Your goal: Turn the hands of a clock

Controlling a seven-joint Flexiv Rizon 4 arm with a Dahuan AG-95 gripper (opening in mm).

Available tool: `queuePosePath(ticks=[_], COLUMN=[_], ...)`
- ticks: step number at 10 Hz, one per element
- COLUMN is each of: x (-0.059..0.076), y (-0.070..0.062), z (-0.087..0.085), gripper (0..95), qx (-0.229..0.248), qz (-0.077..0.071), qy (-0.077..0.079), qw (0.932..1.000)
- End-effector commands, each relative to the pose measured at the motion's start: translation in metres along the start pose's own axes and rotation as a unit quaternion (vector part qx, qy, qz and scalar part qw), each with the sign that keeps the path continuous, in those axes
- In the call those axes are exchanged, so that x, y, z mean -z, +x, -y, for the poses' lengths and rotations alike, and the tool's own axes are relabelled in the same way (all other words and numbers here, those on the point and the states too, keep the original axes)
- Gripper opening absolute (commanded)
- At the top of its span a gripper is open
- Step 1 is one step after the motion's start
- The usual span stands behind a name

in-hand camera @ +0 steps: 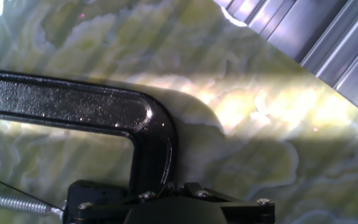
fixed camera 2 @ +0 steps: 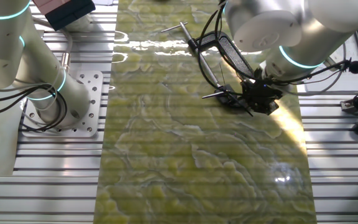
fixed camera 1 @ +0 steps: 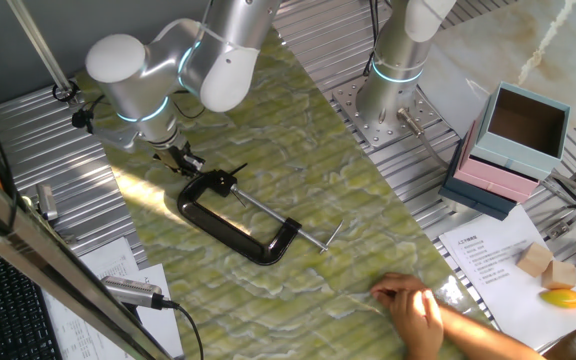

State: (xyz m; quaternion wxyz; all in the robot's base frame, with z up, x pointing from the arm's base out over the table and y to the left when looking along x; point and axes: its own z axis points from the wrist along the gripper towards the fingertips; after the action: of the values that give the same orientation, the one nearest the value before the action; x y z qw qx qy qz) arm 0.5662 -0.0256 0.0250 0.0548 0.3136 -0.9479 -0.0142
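A black C-clamp [fixed camera 1: 218, 222] lies on the green marbled mat; it also shows in the other fixed view [fixed camera 2: 225, 46] and fills the hand view [in-hand camera: 73, 102]. The hands sit at its end: one thin black needle [fixed camera 2: 213, 96] points away from the pivot and shows low left in the hand view [in-hand camera: 17, 189]. My gripper [fixed camera 1: 190, 160] [fixed camera 2: 248, 107] [in-hand camera: 169, 185] is down at that end of the clamp. Its fingertips are closed together, with a thin sliver that looks like the second hand between them. The pivot itself is mostly hidden by the gripper.
The clamp's silver screw rod [fixed camera 1: 288, 222] with its crossbar [fixed camera 2: 182, 28] points away from me. A person's hand [fixed camera 1: 418, 310] rests on the mat's near edge. A second arm's base [fixed camera 1: 388, 95], stacked boxes [fixed camera 1: 513, 140], papers and small blocks [fixed camera 1: 553, 270] stand to the right.
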Motion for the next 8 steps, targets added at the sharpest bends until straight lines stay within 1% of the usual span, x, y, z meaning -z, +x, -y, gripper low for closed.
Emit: queuePosePath(ticks=[1, 6, 8], x=[-0.001, -0.002, -0.002], y=[0.003, 0.014, 0.021], z=[-0.001, -0.004, -0.007], gripper=[0.0, 0.0, 0.0], qx=[0.0, -0.01, -0.01], qz=[0.0, -0.002, -0.004], qy=[0.0, -0.002, -0.003], qw=[1.0, 0.9999, 0.9999])
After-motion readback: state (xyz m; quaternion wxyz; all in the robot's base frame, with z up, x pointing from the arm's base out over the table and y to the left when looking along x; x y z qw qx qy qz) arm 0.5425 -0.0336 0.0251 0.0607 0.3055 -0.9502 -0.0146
